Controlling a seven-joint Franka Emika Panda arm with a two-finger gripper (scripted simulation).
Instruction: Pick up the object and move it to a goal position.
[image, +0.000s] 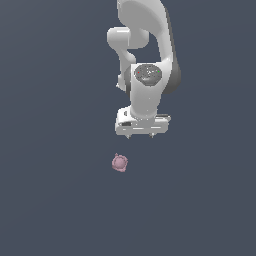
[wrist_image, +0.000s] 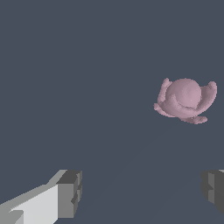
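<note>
So the white arm's pincer (image: 142, 136) is spread wide with nothing in it, pointing down at the flat dark grey surface (image: 55, 190). The little dusty-pink object (image: 119, 162) sits on that surface, apart from the fingertips and a bit toward the exterior view's left. In the wrist view the object (wrist_image: 186, 99) lies beyond the two grey fingertips (wrist_image: 70, 192), nearer one of them.

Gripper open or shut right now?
Open. In the wrist view the gripper fingers stand wide apart with nothing between them; the pink object lies beyond, ungrasped.
</note>
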